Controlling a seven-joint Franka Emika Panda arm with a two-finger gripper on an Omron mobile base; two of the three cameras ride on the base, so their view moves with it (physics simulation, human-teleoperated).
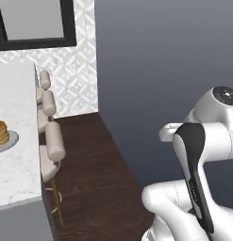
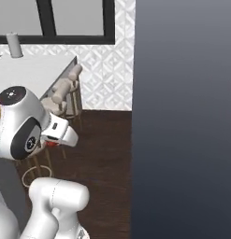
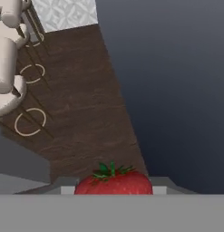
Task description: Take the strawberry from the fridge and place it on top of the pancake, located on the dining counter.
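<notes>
The strawberry sits at the bottom of the hand view, red with a green leafy top, held in the claw, whose grey tips show just to either side of the fruit and look closed in against it. Beneath it lies the dark wood floor, beside a tall dark-grey wall that could be the side of the fridge, though I cannot tell for sure. In the right base view a small spot of red shows under the white hand of the arm, over the floor and well apart from the bench.

The bench has a white marble top and grey sides. In the left base view the pancake, a small golden-brown stack, stands on a round grey plate toward the left of the bench top, set back from the right edge. Three stools with beige padded backs line up just beside that right edge. In the right base view a grey cylinder stands near the bench's far edge, below a black-framed window in a patterned white tile wall.
</notes>
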